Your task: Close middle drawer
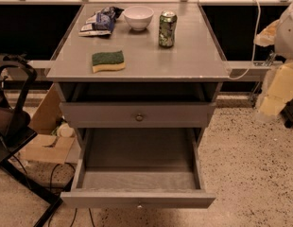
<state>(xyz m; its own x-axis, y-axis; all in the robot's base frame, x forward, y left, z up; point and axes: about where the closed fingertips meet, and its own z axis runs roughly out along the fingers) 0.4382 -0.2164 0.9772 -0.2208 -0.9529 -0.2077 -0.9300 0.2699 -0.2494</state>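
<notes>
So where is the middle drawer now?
Low centre of the view: the middle drawer, pulled out beneath the top drawer. The gripper hangs at the right edge.

On the grey cabinet top [193, 60] I see 1 green-and-yellow sponge [108, 61] near the front. At the back are a white bowl [138, 17], 1 upright green can [167, 29] right of it, and a crumpled snack bag [99, 22] to its left. A cardboard box [47, 148] sits on the speckled floor [250, 164] beside a black chair [14, 122].
</notes>
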